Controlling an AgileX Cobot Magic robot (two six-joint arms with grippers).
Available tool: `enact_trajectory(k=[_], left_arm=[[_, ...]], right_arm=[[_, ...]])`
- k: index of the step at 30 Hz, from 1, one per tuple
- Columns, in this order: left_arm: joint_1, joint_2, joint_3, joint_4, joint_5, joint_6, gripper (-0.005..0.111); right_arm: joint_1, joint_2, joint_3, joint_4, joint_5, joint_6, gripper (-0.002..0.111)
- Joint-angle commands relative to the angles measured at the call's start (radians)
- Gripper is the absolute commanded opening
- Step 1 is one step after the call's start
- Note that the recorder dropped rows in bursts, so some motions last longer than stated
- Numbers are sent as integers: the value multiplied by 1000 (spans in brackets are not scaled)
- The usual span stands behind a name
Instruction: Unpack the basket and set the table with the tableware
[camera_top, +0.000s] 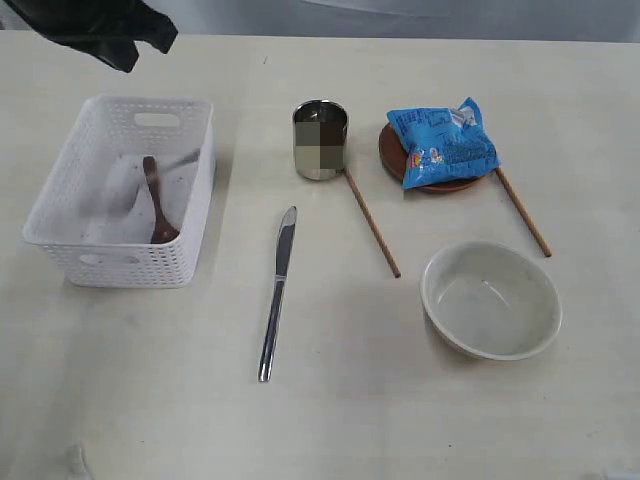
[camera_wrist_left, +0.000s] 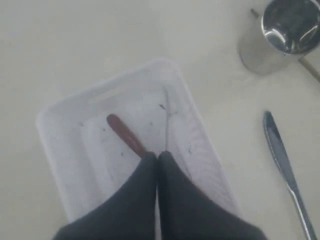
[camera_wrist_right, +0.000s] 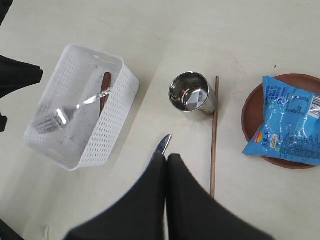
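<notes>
Exterior view: pale cream table (camera_top: 330, 420), grey wall strip (camera_top: 400, 12) behind. Basket (camera_top: 120, 265) placed left, spoon (camera_top: 155, 200) and fork (camera_wrist_right: 80, 104) inside; fork barely discerned here. Left gripper (camera_wrist_left: 158, 156), right gripper (camera_wrist_right: 166, 157): fingers pressed together, nothing held.

This seems to be a robot laboratory bench; the pale table (camera_top: 120, 400) is wide and plain; the black left gripper (camera_wrist_left: 158, 156) and right gripper (camera_wrist_right: 166, 157) hang over it.
</notes>
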Motion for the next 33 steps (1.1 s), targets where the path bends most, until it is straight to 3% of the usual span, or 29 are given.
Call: enact_trajectory(k=[1,4,10,21,25,33], left_arm=[[-10,-36,-6,-109,-14,26,0],[-24,-34,-6,-107,2,41,0],[-24,68,-6,-68,222,-4,1],[-24,254,-6,-12,260,-4,40],[-24,308,-6,-55,265,-4,41],[-24,385,-6,17,226,-64,40]], right_arm=[[-7,-5,0,1,2,-10,0],[-7,-5,0,1,2,-10,0],[-7,-5,0,1,2,-13,0],[-7,-5,0,1,2,-15,0],[-7,-5,0,1,2,-15,0],[-7,-5,0,1,2,-15,0]])
